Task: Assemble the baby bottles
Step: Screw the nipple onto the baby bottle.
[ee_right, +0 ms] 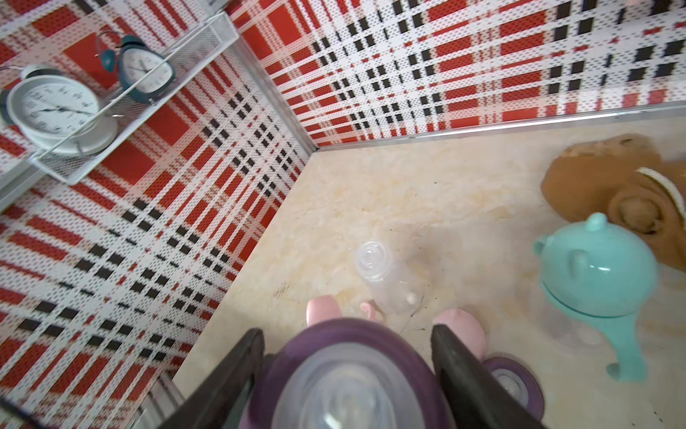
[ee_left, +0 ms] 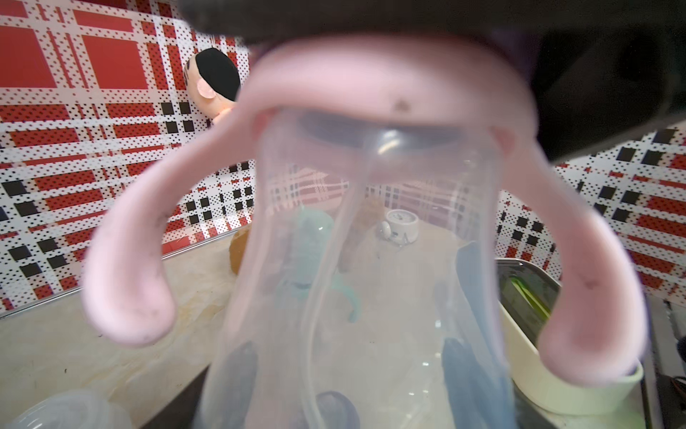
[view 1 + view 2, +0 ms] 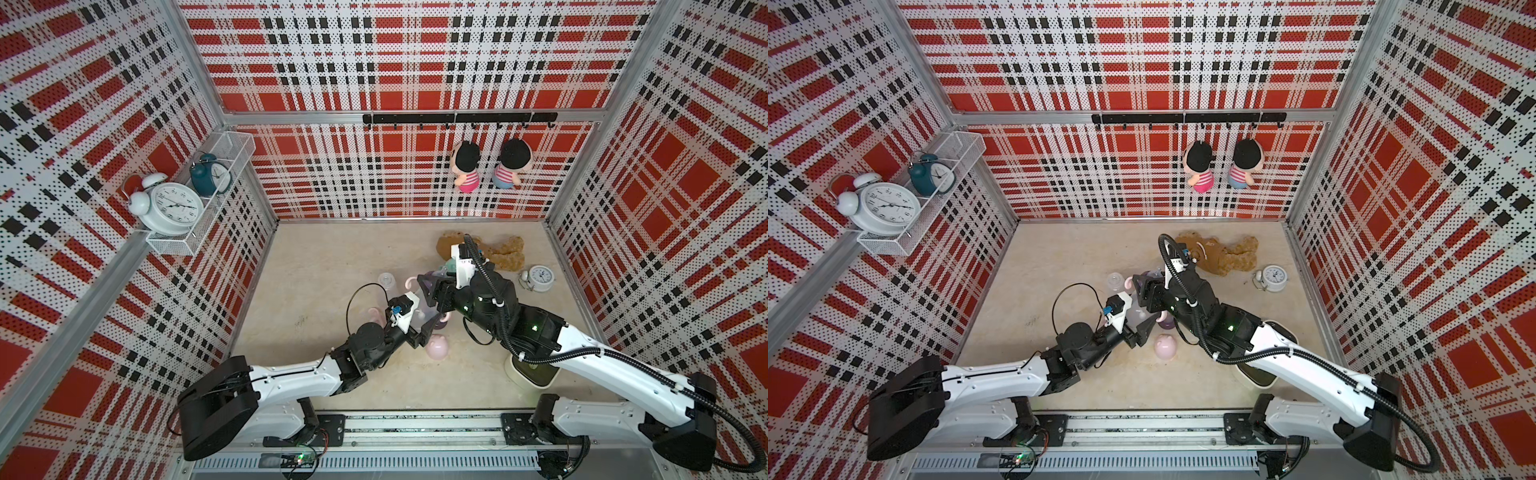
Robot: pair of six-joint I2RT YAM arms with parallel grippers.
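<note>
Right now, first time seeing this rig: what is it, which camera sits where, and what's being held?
Two robot arms work over a beige table. Two pictures look down from overhead and show nearly the same view. The other two come from a camera on each arm's wrist.

The left tool is shut on a clear bottle with a pink handle ring. The right tool grips the purple collar, with its teat, at that bottle's neck.

On the table are a mint-capped bottle, a bare bottle, a loose collar, a pink cap, a teddy bear and a small clock.
</note>
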